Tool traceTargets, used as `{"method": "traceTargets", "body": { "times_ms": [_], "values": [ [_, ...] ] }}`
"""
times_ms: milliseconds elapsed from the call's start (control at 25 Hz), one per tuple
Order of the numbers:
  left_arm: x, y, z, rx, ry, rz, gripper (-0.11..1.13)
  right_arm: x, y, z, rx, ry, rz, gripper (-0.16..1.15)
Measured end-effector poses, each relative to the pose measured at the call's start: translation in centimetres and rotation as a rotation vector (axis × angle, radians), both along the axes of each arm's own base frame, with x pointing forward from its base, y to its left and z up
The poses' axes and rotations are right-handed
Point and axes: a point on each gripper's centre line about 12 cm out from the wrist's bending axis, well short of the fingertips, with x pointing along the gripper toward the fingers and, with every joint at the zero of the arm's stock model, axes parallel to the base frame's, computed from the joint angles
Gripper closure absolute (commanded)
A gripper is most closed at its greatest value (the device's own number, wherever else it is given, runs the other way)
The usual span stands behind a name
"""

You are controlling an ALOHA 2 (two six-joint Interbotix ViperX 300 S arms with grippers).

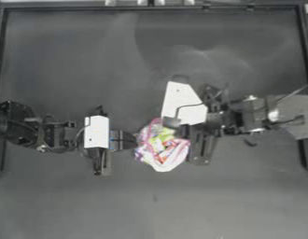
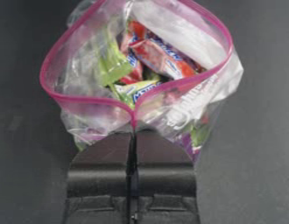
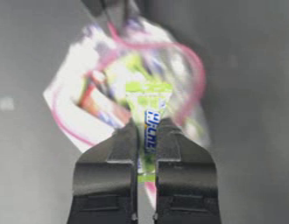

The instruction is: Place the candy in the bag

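The bag (image 2: 188, 100), clear plastic with a pink-red strip along its mouth, lies mid-table (image 1: 161, 149) holding mixed colourful sweets. Its mouth gapes open. My left gripper (image 2: 134, 131) is shut on the near lip of that strip, at the bag's left side in the top view (image 1: 133, 140). My right gripper (image 3: 147, 129) is shut on the candy (image 3: 148, 131), a pale yellow-green wrapped sweet with blue lettering. It hangs just over the bag's open mouth (image 1: 172, 124). In the right wrist view the bag (image 3: 100, 87) lies directly beyond the candy.
The dark table (image 1: 150, 56) stretches bare behind and in front of the bag. A raised frame (image 1: 304, 46) runs along its edges. The right arm's white housing (image 1: 181, 102) hangs over the area just behind the bag.
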Motion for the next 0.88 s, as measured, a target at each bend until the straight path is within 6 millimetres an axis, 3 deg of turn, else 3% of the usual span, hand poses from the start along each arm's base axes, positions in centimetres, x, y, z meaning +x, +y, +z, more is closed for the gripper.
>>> {"method": "traceTargets", "body": {
  "times_ms": [240,640,760,880],
  "values": [
    [0.0,0.0,0.0,-0.001,0.000,0.001,0.98,1.4,0.3,-0.9,0.026,-0.030,0.003,0.75],
    [0.0,0.0,0.0,0.000,0.000,0.000,0.98,2.1,0.5,-2.9,0.035,-0.006,0.005,0.73],
    [0.0,0.0,0.0,-0.001,0.000,0.001,0.98,2.2,0.5,-2.9,0.036,-0.015,0.007,0.65],
    [0.0,-0.1,0.0,-0.001,0.000,-0.001,0.98,2.3,0.5,-3.0,0.036,-0.017,0.008,0.48]
  ]
}}
